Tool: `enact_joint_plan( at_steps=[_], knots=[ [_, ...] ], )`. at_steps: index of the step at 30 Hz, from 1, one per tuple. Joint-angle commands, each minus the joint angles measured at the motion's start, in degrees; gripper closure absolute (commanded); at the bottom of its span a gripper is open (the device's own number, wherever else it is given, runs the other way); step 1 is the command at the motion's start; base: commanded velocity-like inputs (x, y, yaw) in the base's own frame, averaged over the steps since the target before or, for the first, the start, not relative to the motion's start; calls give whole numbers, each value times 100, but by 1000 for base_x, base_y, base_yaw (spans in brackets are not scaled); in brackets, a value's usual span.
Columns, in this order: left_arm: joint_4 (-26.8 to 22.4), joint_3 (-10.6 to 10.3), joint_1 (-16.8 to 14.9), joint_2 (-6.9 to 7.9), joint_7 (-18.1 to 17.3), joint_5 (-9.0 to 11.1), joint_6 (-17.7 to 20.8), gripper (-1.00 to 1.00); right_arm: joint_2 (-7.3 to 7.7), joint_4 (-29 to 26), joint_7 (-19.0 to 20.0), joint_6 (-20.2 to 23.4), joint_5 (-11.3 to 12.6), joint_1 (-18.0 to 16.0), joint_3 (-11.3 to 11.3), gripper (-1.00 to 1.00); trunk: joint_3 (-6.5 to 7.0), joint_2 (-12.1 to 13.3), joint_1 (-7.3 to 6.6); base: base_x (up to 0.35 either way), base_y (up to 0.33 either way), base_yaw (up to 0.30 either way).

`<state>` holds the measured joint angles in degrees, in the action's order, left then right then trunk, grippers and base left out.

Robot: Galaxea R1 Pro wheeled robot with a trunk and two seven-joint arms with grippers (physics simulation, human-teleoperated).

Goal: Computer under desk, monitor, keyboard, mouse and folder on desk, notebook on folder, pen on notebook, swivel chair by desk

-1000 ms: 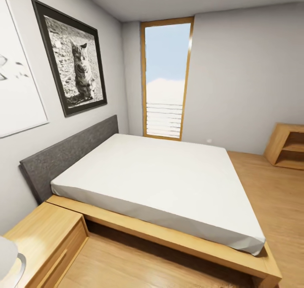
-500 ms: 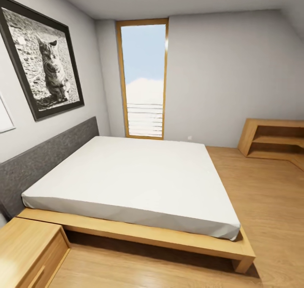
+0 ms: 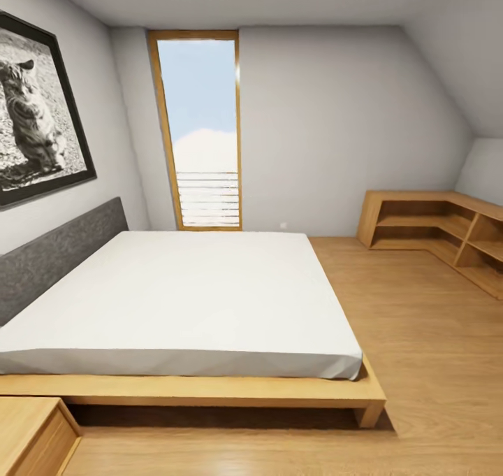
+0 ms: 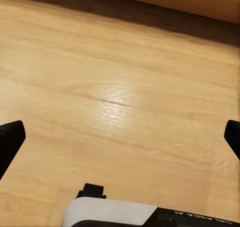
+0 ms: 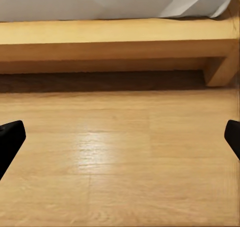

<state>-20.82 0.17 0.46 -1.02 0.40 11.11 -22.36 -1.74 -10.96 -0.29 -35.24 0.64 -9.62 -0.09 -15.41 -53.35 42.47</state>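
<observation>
Both grippers spread wide and empty, left gripper [image 4: 120, 137] over wood floor [image 4: 120, 77]; right gripper [image 5: 120, 137] near bed frame [image 5: 115, 37]

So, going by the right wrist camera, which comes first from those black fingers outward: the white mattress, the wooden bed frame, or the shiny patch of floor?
1. Shiny floor patch, just ahead of the right fingers.
2. Wooden bed frame, beyond the floor.
3. White mattress, lying on the frame, farthest.

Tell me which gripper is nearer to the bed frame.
Right, as far as the wrist views show. The right gripper hangs open over the floor facing the bed frame close ahead. The left gripper, also open, has only a strip of wood at its view's far edge.
</observation>
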Motion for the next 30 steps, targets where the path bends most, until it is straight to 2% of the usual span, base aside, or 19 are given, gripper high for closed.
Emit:
enact_joint_plan(
  at_steps=[1, 30],
  knots=[
    [-11, 0, 4, -2, 4, 23, -3, -100, -1, 6, -2, -18, 7, -5, 0, -100, -6, -5, 1, 0, 0, -300],
    [150, -8, 1, -4, 4, 23, 2, -100, -2, 15, 3, -27, -4, -5, 0, -100, 2, -5, 1, 0, 0, -300]
  ],
)
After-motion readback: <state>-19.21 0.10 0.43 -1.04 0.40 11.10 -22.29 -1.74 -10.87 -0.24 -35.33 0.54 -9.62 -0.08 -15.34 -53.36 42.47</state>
